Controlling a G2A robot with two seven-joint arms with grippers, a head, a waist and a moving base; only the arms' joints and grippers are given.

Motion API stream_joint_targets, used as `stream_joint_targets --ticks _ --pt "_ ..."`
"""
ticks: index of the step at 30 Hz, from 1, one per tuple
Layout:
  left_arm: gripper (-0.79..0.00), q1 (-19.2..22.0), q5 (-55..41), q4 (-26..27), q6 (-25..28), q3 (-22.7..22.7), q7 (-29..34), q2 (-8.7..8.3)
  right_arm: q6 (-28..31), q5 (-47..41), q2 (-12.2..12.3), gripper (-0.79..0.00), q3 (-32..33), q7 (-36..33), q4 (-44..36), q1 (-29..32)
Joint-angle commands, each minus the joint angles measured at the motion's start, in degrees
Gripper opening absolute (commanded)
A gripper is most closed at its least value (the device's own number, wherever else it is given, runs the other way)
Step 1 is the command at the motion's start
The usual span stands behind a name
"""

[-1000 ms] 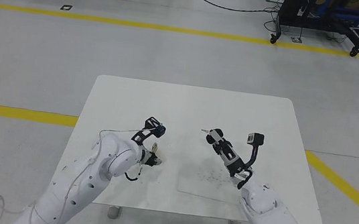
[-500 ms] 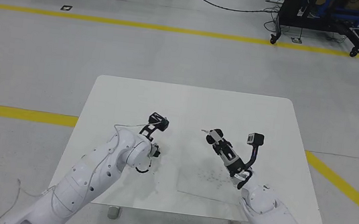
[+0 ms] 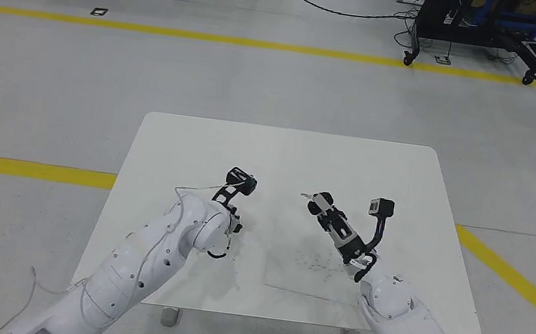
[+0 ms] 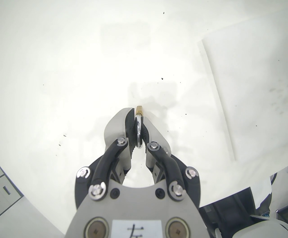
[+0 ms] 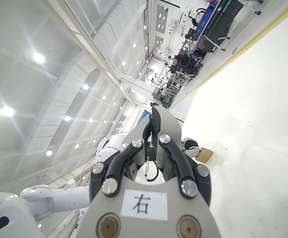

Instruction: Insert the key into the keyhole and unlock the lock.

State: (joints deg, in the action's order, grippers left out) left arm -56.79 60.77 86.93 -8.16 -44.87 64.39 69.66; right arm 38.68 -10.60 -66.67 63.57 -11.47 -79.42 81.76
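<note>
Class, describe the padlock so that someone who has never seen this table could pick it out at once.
Find the white table; left of its middle, the left gripper is shut on a silver loop. The padlock is the small block jutting past those fingertips. It is the only brass-coloured thing there, unlike the thin key in the right gripper.

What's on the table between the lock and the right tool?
Nothing: the top view shows bare white table between the lock in the left tool and the right tool holding the key.
</note>
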Motion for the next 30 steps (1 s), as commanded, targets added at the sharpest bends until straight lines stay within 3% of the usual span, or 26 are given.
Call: stream_joint_targets --ticks 1,10,20,23,30 --pt "-0.785 -0.6 -1.0 0.7 0.2 -0.9 -1.0 -0.04 0.0 0.0 0.0 -0.785 0.0 0.0 0.0 0.0" --pt "-0.785 -5.9 -18.3 3.9 0.6 -11.9 -10.5 -0.70 0.0 0.0 0.0 -0.785 0.0 0.0 0.0 0.0" --pt "-0.785 -12.9 -53.4 2.6 9.0 -24.9 -18.6 -0.78 0.0 0.0 0.0 -0.785 0.0 0.0 0.0 0.0" --pt "-0.785 -12.5 -52.7 1.8 11.8 -25.4 -17.0 -1.09 0.0 0.0 0.0 -0.785 0.0 0.0 0.0 0.0" --pt "-0.785 -12.7 -50.5 2.5 12.3 -24.4 -16.9 -1.17 -0.3 -0.3 -0.1 -0.785 -0.1 0.2 -0.2 0.0"
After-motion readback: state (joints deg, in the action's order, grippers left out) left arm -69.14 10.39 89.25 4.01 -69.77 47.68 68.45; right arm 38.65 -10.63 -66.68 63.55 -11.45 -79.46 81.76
